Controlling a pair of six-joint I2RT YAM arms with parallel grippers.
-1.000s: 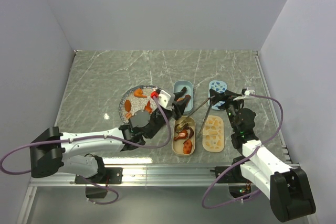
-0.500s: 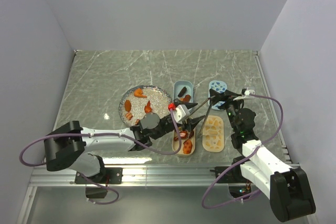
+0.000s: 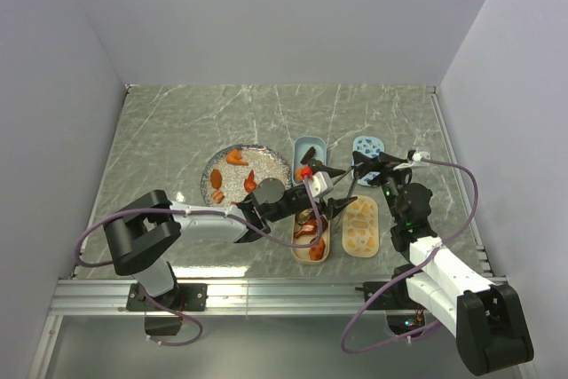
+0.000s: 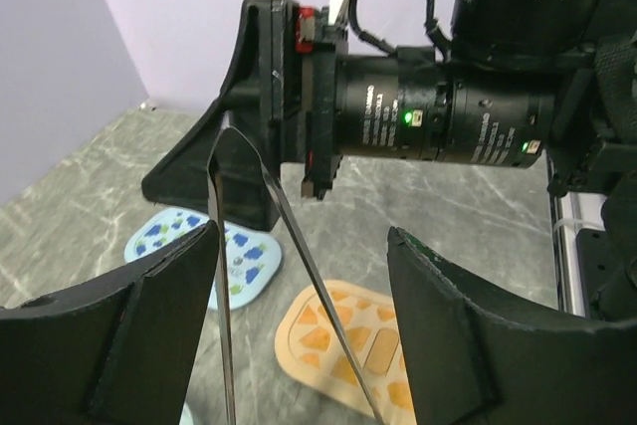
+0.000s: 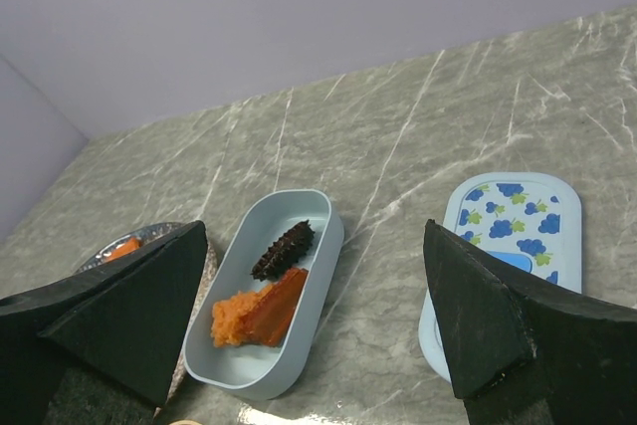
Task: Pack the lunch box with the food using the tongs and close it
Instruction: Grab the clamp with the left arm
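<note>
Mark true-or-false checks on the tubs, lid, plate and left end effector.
The pale blue oval tub holds a dark ridged piece and orange food. True.
The white oval lid with blue fruit print is fitted on it. False: it lies beside it on the marble table.
The round silvery speckled plate is bare. False: orange chunks lie on it.
The beige oval tub holds food. True.
The left end effector is shut. False: open.

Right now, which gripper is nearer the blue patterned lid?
Right. The right gripper hangs over the near edge of the lid in the top view; the left gripper is further off, to its left and nearer the bases, above the tan tub.
</note>
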